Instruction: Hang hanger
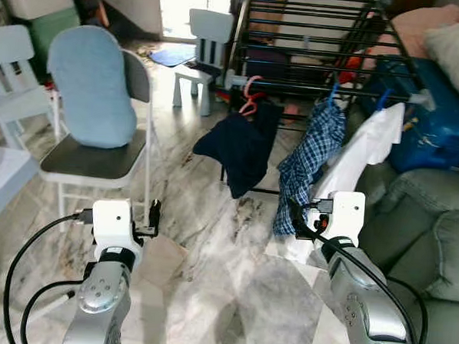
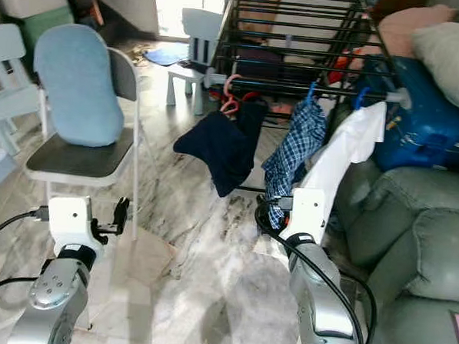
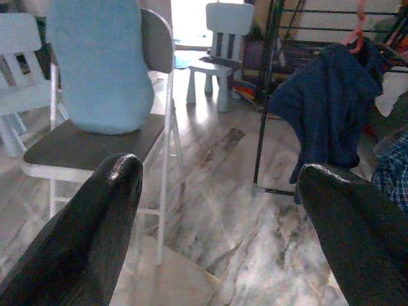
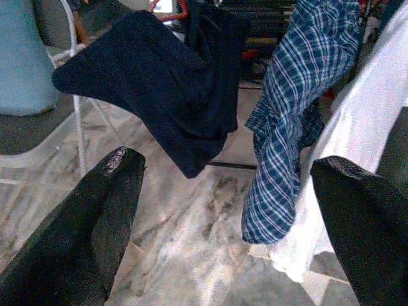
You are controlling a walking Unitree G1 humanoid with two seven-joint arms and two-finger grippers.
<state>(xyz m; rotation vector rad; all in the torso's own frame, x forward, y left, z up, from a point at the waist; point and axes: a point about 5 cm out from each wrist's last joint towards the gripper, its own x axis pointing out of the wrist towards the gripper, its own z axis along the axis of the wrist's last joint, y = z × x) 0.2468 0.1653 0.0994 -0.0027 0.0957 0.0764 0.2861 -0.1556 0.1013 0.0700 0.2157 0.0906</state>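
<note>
Drying rack (image 1: 313, 38): its far end is cut off by the frame top. The dark garment (image 1: 238, 145) covers most of the pink hanger (image 1: 251, 96); we see the hook and little else. Blue hangers (image 1: 334, 93) under the plaid shirt (image 1: 311, 157) and white shirt (image 1: 361, 152) show hooks alone. The sofa (image 1: 419, 228) runs off the right edge.

Pink hanger (image 1: 251, 95): hooked on the grey rail (image 1: 295, 87) of the black drying rack (image 1: 313, 38); a dark blue garment (image 1: 238, 145) hangs from it, bunched up and lopsided.
Blue hangers: one (image 1: 333, 93) holds a blue checked shirt (image 1: 311, 165), the next (image 1: 383, 98) holds a white garment (image 1: 357, 152); both hang on the same rail.
</note>
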